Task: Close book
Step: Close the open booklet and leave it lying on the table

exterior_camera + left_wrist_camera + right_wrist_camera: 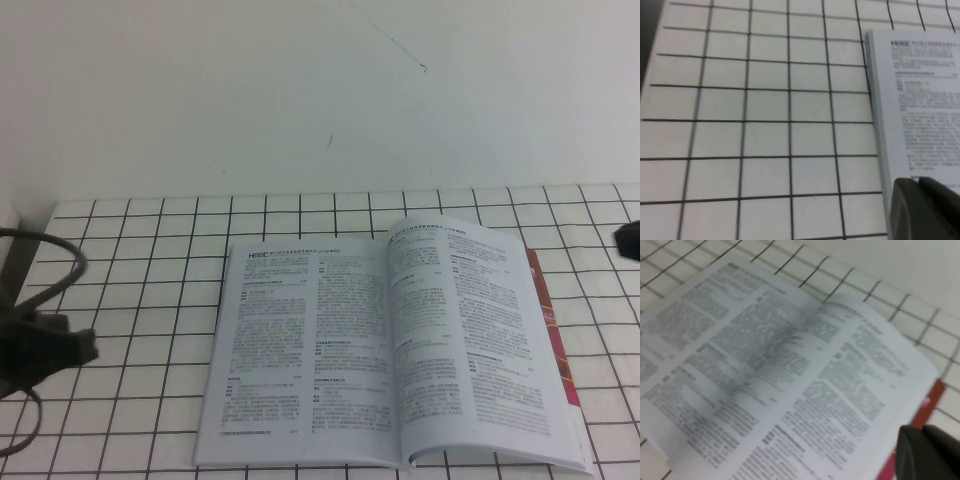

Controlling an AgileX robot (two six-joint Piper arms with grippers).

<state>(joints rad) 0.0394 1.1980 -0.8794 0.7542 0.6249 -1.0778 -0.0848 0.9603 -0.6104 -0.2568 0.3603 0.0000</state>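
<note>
The book (330,350) has matt paper pages; the table (130,290) is smooth and matt.

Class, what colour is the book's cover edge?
Red cover edge, best in high view; left gripper sits left of book, right gripper right.

On the open white paper book (400,350), only one piece of text can be read with some confidence. A bold heading (258,256) in Latin capitals, seemingly "HEEC", is printed at about 10 o'clock on the left page. It is followed on the same line by small characters that cannot be made out. The same heading (900,43) is seen in the left wrist view. Both pages are filled with columns of fine grey print, too small to be read.
</note>
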